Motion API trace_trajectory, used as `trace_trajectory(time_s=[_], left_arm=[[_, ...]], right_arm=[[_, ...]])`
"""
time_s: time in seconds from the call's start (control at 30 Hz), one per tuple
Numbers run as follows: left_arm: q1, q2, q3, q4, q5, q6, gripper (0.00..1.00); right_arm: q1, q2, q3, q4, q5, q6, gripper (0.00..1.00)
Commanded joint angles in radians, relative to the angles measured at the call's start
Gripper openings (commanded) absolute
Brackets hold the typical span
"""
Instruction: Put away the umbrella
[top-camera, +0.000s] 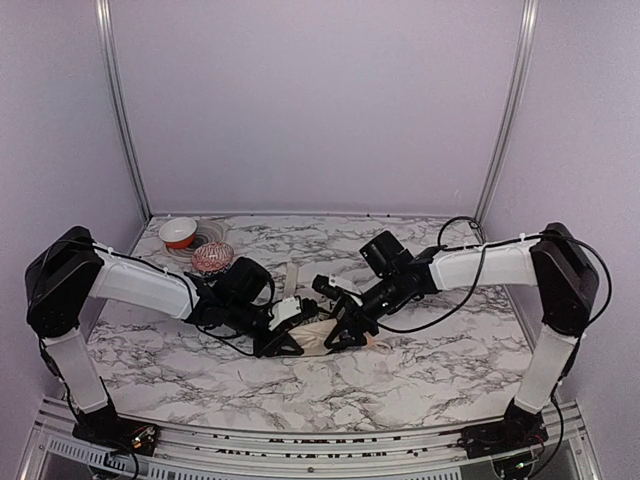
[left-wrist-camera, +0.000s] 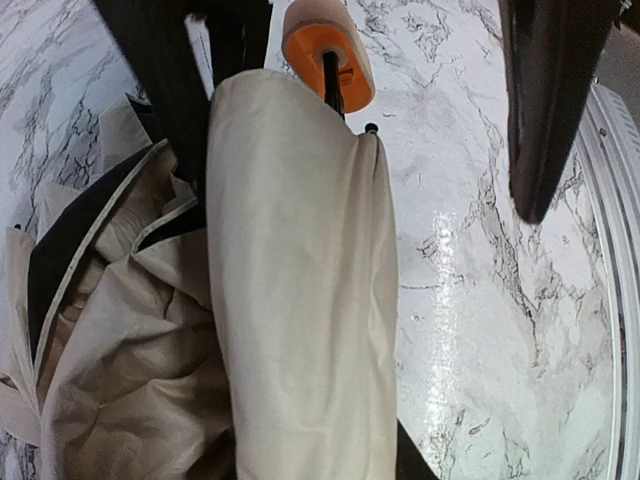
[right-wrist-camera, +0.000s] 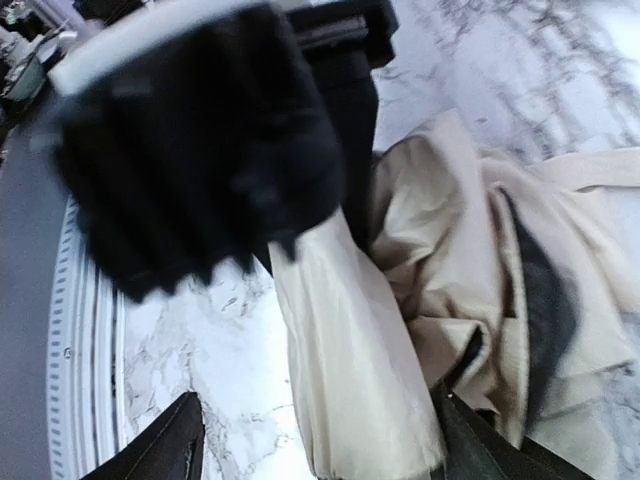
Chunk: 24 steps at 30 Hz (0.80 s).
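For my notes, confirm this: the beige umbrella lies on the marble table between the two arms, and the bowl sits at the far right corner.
One point is wrong: the bowl sits at the far left corner, not the right, as the top external view shows. The beige umbrella does lie on the marble table between the two arms.

The umbrella is coloured cream on the outside and black on the inside. Its handle is seen in light tan with an orange face. The table is patterned like white marble with grey veins. A bowl is coloured red and white. The walls are painted pale purple. The left arm and the right arm are coloured white and black.
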Motion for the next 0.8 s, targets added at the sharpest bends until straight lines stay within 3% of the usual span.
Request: trace_trajectory(time_s=[0.0, 0.13, 0.3, 0.37, 0.47, 0.77], left_arm=[[0.056, 0.077, 0.024, -0.185, 0.156, -0.165, 0.04], [0.075, 0.131, 0.083, -0.277, 0.235, -0.206, 0.04], [0.101, 0.189, 0.138, -0.325, 0.304, -0.253, 0.04], [0.111, 0.212, 0.158, -0.350, 0.308, -0.259, 0.04], [0.119, 0.237, 0.176, -0.378, 0.318, -0.257, 0.04], [0.122, 0.284, 0.217, -0.453, 0.348, -0.217, 0.04]], right_arm=[[-0.008, -0.151, -0.088, 0.145, 0.258, 0.028, 0.75], [0.016, -0.262, -0.218, 0.299, 0.391, 0.000, 0.78], [0.256, -0.340, -0.374, 0.548, 0.702, -0.309, 0.86], [0.295, -0.313, -0.394, 0.619, 0.794, -0.374, 0.90], [0.298, -0.229, -0.346, 0.604, 0.883, -0.412, 0.99], [0.298, -0.074, -0.267, 0.576, 0.958, -0.518, 0.99]])
